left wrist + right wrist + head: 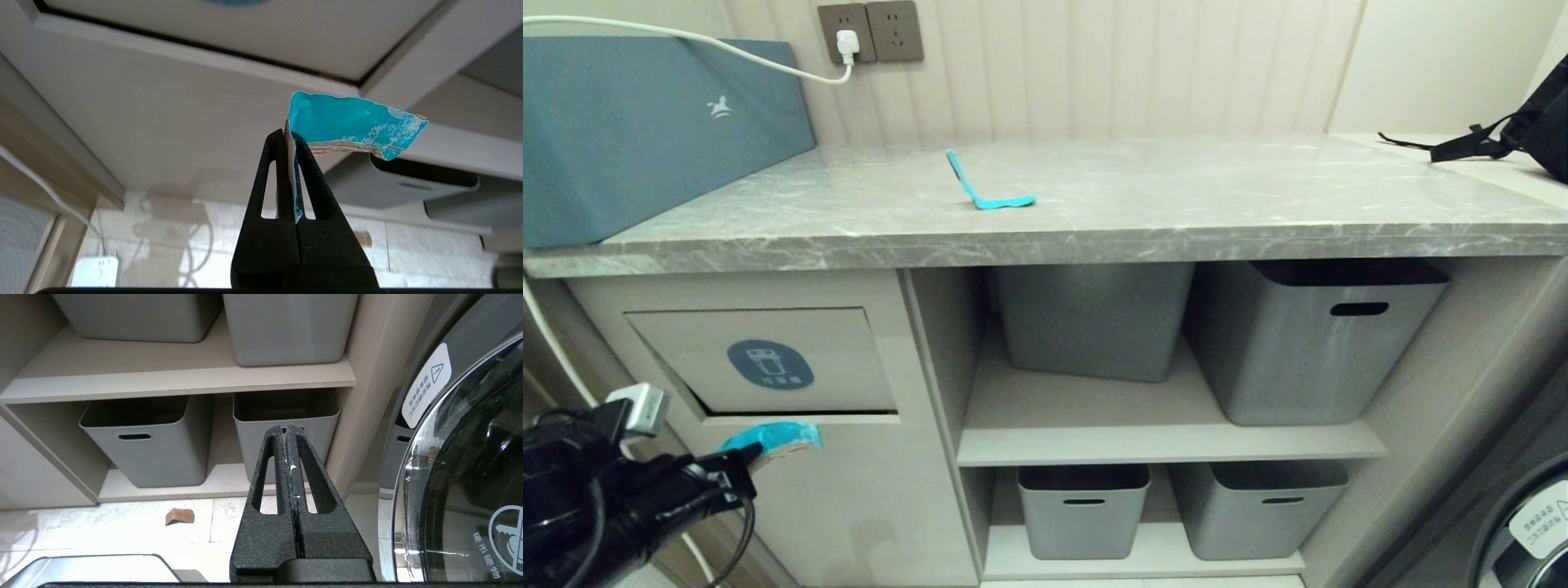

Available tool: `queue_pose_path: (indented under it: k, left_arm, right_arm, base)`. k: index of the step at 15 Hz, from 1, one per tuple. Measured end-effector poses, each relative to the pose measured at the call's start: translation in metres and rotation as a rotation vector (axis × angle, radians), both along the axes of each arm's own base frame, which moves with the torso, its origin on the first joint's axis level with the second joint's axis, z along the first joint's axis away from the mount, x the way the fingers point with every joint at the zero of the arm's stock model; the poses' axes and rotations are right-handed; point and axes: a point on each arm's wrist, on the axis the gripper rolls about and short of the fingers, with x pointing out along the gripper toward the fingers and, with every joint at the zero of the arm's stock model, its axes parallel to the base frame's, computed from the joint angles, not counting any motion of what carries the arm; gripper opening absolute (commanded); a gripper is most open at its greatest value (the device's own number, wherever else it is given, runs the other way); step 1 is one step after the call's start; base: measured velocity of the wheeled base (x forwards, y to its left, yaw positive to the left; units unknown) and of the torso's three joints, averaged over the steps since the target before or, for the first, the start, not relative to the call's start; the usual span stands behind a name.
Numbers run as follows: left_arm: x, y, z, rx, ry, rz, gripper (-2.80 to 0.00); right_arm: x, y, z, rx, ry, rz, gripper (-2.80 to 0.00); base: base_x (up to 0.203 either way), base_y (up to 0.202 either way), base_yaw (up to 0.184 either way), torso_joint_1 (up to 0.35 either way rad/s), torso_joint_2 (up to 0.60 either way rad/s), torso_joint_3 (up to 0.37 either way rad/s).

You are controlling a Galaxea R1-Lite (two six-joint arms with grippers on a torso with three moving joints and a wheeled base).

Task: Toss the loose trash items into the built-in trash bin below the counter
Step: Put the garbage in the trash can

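Gripping turquoise scrap [351,124] below bin flap [768,359]: left fingers [282,163].

Counter [1176,204] bears bent turquoise strip [984,192]

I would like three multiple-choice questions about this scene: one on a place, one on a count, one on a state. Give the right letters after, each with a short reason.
1. Where does the bent turquoise strip lie?
A. on the counter
B. on the floor
C. in a tub

2. How many grey tubs stand on the shelves in the head view?
A. two
B. four
C. six

3. What does the left claw do?
A. hangs open
B. is shut on the torn turquoise scrap
C. is shut on a cable

Answers:
1. A, it rests on the counter, apart from the blue box.
2. B, two stand on the upper shelf, two on the lower.
3. B, the torn turquoise scrap is pinched between its fingers, below the bin flap.
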Motion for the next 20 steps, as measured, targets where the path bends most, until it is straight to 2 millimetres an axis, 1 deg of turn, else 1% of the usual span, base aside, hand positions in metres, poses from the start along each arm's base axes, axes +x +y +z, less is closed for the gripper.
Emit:
queue_pose_path:
  k: [4, 6, 13, 15, 18, 20]
  left_arm:
    - [0.015, 0.003, -0.013, -0.007, -0.014, 0.001, -2.80]
    - [0.029, 0.005, -0.019, -0.008, -0.041, 0.000, -2.80]
    - [0.104, 0.015, -0.032, 0.007, -0.167, 0.000, -2.80]
    - [0.121, 0.017, -0.037, 0.003, -0.187, 0.001, -2.80]
    - [0.132, 0.018, -0.049, 0.000, -0.176, 0.000, -2.80]
    - [0.140, 0.020, -0.052, 0.001, -0.188, 0.000, -2.80]
  right_arm:
    - [0.000, 0.000, 0.000, 0.000, 0.000, 0.000, -2.80]
    - [0.000, 0.000, 0.000, 0.000, 0.000, 0.000, -2.80]
    - [0.000, 0.000, 0.000, 0.000, 0.000, 0.000, -2.80]
    - [0.000, 0.000, 0.000, 0.000, 0.000, 0.000, -2.80]
    - [0.000, 0.000, 0.000, 0.000, 0.000, 0.000, -2.80]
    - [0.000, 0.000, 0.000, 0.000, 0.000, 0.000, -2.80]
  base:
    - [0.000, 0.000, 0.000, 0.000, 0.00, 0.000]
    - [0.000, 0.000, 0.000, 0.000, 0.00, 0.000]
    - [0.000, 0.000, 0.000, 0.000, 0.00, 0.000]
    - [0.000, 0.000, 0.000, 0.000, 0.00, 0.000]
    - [0.000, 0.000, 0.000, 0.000, 0.00, 0.000]
    - [0.000, 0.000, 0.000, 0.000, 0.00, 0.000]
